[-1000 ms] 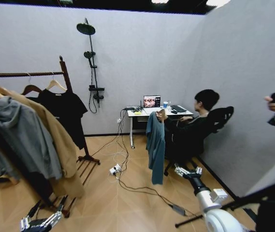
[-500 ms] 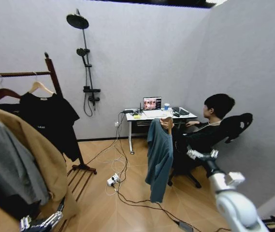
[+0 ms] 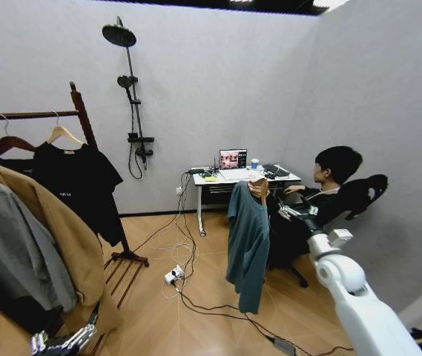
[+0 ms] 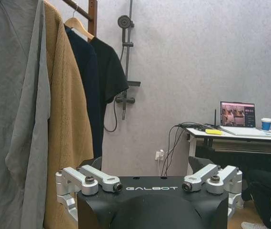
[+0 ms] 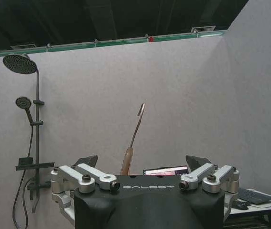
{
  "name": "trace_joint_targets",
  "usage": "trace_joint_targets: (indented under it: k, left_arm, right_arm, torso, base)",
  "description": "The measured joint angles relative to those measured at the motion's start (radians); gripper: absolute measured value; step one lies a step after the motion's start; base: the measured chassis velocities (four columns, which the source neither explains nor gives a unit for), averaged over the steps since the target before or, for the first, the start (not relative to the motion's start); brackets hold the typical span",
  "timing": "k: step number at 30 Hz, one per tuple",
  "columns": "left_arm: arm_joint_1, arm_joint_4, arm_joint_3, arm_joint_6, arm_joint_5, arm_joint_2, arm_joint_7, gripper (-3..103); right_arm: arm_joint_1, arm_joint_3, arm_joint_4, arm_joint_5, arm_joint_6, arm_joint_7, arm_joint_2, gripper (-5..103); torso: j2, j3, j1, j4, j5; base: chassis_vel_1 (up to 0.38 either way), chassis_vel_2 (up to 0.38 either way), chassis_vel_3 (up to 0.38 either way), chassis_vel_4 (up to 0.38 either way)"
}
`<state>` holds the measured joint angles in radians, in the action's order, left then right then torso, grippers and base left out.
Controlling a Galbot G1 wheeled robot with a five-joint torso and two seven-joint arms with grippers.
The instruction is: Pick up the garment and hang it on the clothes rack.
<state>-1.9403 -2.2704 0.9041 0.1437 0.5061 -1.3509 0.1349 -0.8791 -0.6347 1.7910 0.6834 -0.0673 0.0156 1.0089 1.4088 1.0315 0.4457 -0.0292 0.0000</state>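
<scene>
Garment [image 3: 248, 248]: dark teal short-sleeved top on a wooden hanger, dangling limp and clear of the floor, well right of the clothes rack [image 3: 77, 111]. Right gripper [image 3: 294, 211] beside its hanger; jaws open. Held high, presumably so the hem clears. Left gripper [image 3: 62, 343] parked low beneath the rack, fingers spread.

Open floor [image 3: 196, 297] lies between the garment [image 3: 246, 245] and the clothes rack [image 3: 77, 111], but cables [image 3: 196, 293] cross it and coats [image 3: 40, 237] crowd the bar.
</scene>
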Motion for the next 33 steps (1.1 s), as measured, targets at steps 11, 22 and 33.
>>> trace_joint_targets:
  k: [11,22,33]
  left_arm:
    - [0.0,0.0,0.0,0.0,0.0,0.0,0.0,100]
    - [0.0,0.0,0.0,0.0,0.0,0.0,0.0,100]
    - [0.0,0.0,0.0,0.0,0.0,0.0,0.0,100]
  right_arm:
    - [0.204,0.084,-0.203,-0.043,0.011,0.006,0.042,100]
    - [0.261,0.163,-0.291,-0.171,0.092,-0.046,0.151,90]
    - [0.314,0.179,-0.378,-0.237,0.125,-0.013,0.212,55]
  torso:
    - [0.0,0.0,0.0,-0.0002,-0.0001]
    - [0.0,0.0,0.0,0.0,-0.0001]
    - [0.0,0.0,0.0,-0.0003,-0.0001]
  base:
    - [0.0,0.0,0.0,0.0]
    - [0.0,0.0,0.0,0.0]
    - [0.0,0.0,0.0,0.0]
